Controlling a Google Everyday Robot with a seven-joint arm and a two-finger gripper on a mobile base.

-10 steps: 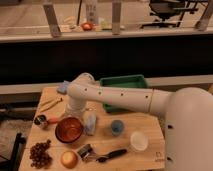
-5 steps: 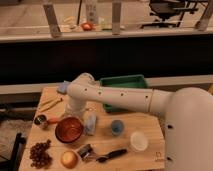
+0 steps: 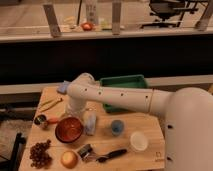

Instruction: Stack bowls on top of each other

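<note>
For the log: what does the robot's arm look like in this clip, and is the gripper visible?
The arm is a thick, smooth white tube with rounded joints and a row of small dark dots along its side. It widens into a bulky white shoulder shell at the right edge. No loose cables or printed markings show. The gripper sits at the arm's far end, low over the orange-red bowl, mostly hidden by the wrist.

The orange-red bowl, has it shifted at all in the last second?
No. The orange-red bowl sits in the same spot left of the blue cup, with the hand just above its far rim.
</note>
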